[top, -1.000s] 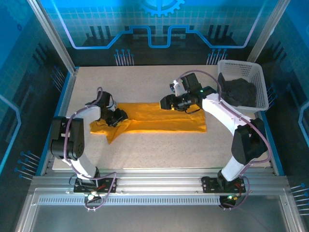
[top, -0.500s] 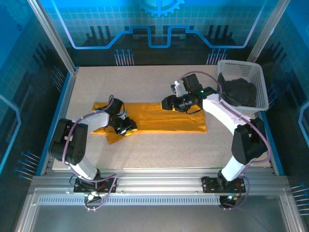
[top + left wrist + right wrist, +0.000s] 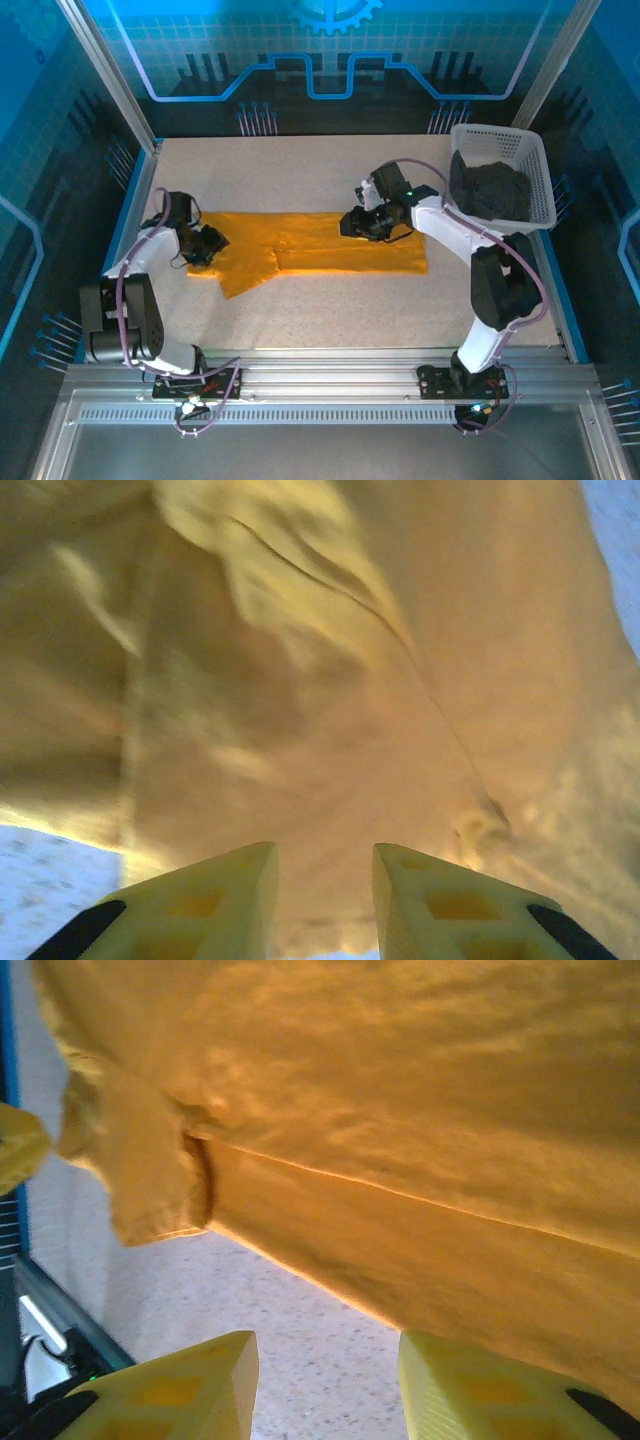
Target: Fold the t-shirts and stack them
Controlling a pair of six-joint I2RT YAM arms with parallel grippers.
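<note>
You have a speckled beige table (image 3: 330, 310) with the plain orange-yellow short-sleeved shirt (image 3: 330, 252) spread as a long strip across its middle. The white plastic lattice basket (image 3: 543, 180) stands at the far right corner, the dark charcoal shirt (image 3: 490, 190) bundled inside. Your right gripper (image 3: 352, 224) sits at the orange shirt's far edge, jaws released. Your left gripper (image 3: 208, 243) sits at its left end, jaws narrowly parted, clamping nothing.

Arms (image 3: 455, 232) white-black; cables (image 3: 122, 308) purple; fingers (image 3: 205, 900) yellow.
</note>
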